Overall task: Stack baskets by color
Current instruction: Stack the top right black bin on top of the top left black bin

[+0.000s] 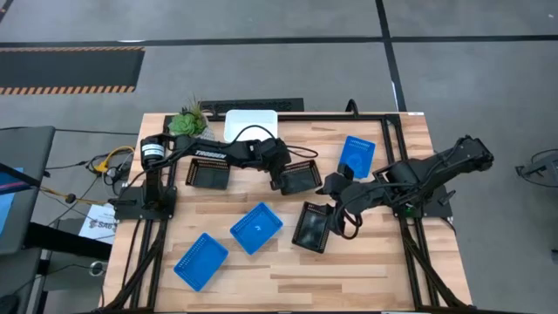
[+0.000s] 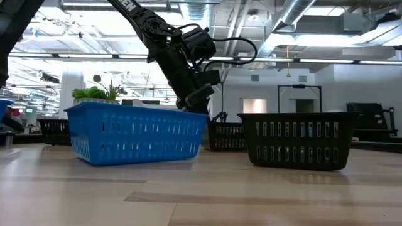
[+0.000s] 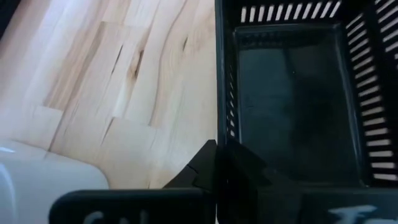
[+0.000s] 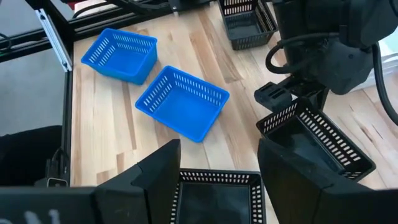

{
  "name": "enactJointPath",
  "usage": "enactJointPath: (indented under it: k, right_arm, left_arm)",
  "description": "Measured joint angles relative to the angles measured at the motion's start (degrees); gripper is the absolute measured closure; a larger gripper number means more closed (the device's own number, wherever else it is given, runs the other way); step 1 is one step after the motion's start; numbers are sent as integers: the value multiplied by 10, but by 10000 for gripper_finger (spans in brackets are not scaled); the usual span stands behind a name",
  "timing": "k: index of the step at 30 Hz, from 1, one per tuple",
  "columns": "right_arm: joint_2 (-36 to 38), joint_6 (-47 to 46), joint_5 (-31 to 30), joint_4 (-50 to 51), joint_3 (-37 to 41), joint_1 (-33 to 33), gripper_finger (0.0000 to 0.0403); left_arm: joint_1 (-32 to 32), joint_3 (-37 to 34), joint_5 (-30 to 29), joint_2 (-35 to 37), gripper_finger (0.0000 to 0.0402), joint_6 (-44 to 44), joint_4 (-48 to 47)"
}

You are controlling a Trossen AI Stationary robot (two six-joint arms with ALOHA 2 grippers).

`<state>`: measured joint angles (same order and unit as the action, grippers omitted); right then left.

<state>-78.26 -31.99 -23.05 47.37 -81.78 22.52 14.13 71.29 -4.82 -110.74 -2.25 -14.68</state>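
My left gripper (image 1: pixel 281 177) is shut on a black slotted basket (image 1: pixel 299 179) in the middle of the table. A second black basket (image 1: pixel 209 173) sits to its left. A third (image 1: pixel 312 228) lies nearer the front, and my right gripper (image 4: pixel 217 168) hovers open high above it, touching nothing. Blue baskets rest at the far right (image 1: pixel 357 155) and the near left (image 1: pixel 256 228), (image 1: pixel 200 260). A white basket sits at the far edge. My left gripper pinches one slotted side wall (image 3: pixel 217 134) of the black basket, close to the corner nearest my arm. One finger (image 3: pixel 249 177) is inside the basket and the other is outside. The fingers slant down from the table's left. The basket appears to rest on the table.
A small green plant (image 1: pixel 187 120) stands at the far left beside the white basket. In the low view a blue basket (image 2: pixel 135 133) and a black basket (image 2: pixel 295 139) stand in front. Bare wood shows along the near right of the table.
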Motion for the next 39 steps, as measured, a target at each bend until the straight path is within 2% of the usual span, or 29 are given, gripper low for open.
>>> enactJointPath:
  k: [8, 16, 21, 24, 28, 31, 39]
  right_arm:
    - [5, -1, -8, 1, 0, 0, 164]
    - [15, -1, -30, 39, 0, 0, 164]
    - [18, -2, -40, 48, 0, 0, 164]
    - [20, -4, -40, 48, 0, 0, 164]
    - [20, -6, -40, 57, 0, 0, 164]
    - [20, -6, -40, 69, 0, 0, 164]
    - [20, -5, -58, 79, 0, -1, 164]
  left_arm:
    - [-12, -1, 2, 11, 400, 28, -1]
    - [-39, 25, 0, 68, 401, 47, -52]
    - [-46, 29, 11, 136, 401, 41, -141]
    - [-45, 27, 13, 184, 401, 24, -235]
    - [-38, 27, -24, 251, 401, 25, -377]
    - [-31, 26, -29, 300, 401, 30, -479]
    - [-29, 26, -55, 422, 401, 66, -603]
